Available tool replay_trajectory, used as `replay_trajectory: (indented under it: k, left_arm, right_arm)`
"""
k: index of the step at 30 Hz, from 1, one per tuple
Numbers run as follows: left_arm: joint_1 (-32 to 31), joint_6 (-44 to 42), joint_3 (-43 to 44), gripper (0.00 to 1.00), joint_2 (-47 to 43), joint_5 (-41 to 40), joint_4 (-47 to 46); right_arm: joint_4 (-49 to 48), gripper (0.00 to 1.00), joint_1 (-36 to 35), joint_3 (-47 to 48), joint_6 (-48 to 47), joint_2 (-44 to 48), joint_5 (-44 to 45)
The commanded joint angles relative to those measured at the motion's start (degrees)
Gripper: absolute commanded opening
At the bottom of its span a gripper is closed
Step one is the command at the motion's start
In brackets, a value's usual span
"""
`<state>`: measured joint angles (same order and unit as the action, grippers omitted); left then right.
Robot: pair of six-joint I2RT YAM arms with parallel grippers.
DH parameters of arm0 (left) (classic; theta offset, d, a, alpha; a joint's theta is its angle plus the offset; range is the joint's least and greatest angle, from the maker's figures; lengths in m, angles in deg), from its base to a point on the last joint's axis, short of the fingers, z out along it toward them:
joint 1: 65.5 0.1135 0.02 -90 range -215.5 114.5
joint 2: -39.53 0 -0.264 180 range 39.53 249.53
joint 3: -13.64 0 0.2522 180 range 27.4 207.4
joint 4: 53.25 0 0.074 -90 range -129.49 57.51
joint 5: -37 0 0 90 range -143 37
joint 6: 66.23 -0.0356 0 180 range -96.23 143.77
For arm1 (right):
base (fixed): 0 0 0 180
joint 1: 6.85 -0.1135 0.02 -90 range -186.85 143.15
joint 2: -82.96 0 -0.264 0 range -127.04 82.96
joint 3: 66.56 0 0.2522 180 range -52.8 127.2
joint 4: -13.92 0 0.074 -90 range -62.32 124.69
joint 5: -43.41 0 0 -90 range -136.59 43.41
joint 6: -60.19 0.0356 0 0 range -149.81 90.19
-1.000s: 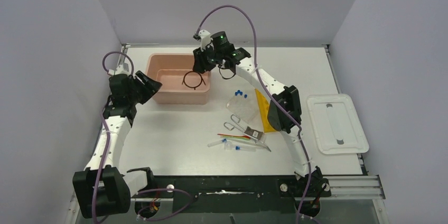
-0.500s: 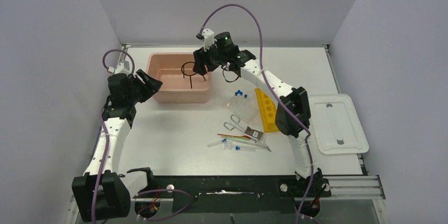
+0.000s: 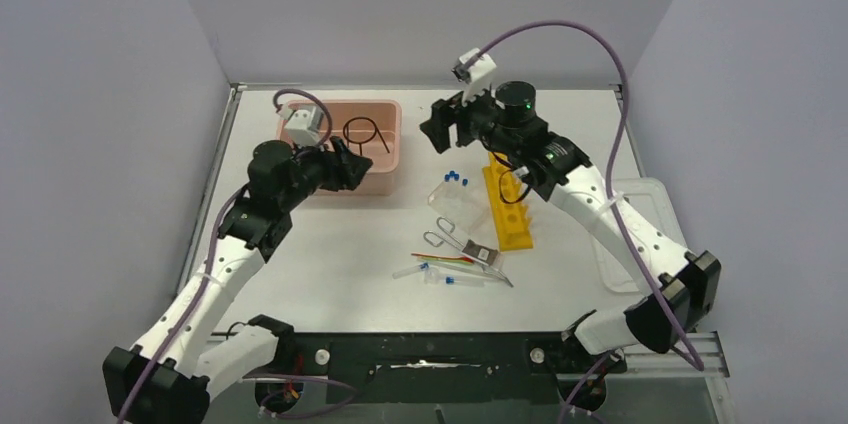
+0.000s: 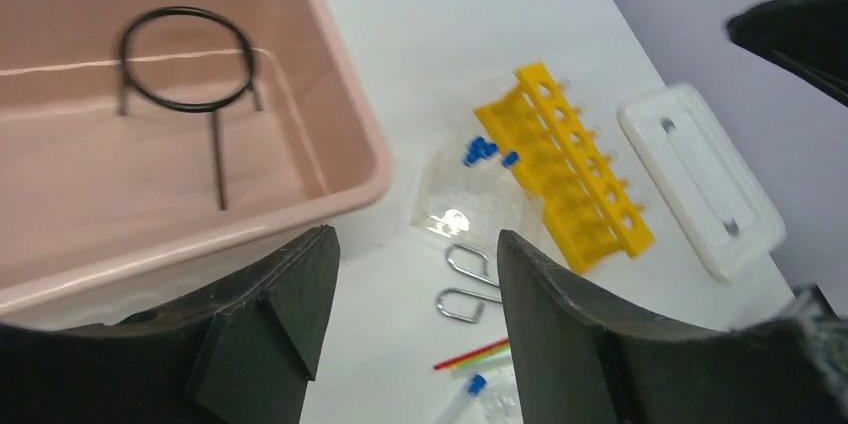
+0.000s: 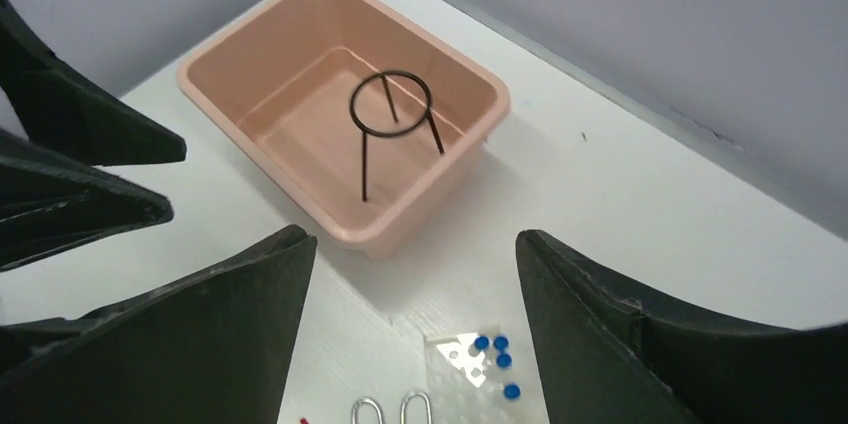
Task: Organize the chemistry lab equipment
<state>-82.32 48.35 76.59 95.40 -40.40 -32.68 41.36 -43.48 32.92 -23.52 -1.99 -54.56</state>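
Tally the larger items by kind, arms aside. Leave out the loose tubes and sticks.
pink tub: 1
black wire ring, lying in the tub: 1
yellow holed rack: 1
clear tube rack: 1
metal tongs: 1
white lid: 1
Total: 6

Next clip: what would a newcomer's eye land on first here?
The pink tub at the far side of the table, left of centre, with the black wire ring lying alone inside it. Next comes the bright yellow holed rack, right of centre. The left gripper and the right gripper both hang open and empty near the tub.
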Motion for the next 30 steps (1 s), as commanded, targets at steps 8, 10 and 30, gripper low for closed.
replay_trajectory:
  k: [8, 10, 30]
  left_arm:
    - [-28.3, -13.4, 0.8, 0.64, 9.2, -13.2, -5.4]
    - [-30.5, -15.5, -1.2, 0.65, 11.2, -14.3, -6.8]
    - [-38.4, -33.8, 0.3, 0.56, 31.1, 0.4, -11.1]
  right_arm:
    - [-8.0, 0.74, 5.4, -34.0, 11.7, 27.0, 8.1]
    - [-7.5, 0.75, 5.3, -36.2, 12.0, 26.9, 6.7]
    - [-0.1, 0.72, 15.4, -35.0, 10.2, 24.8, 12.5]
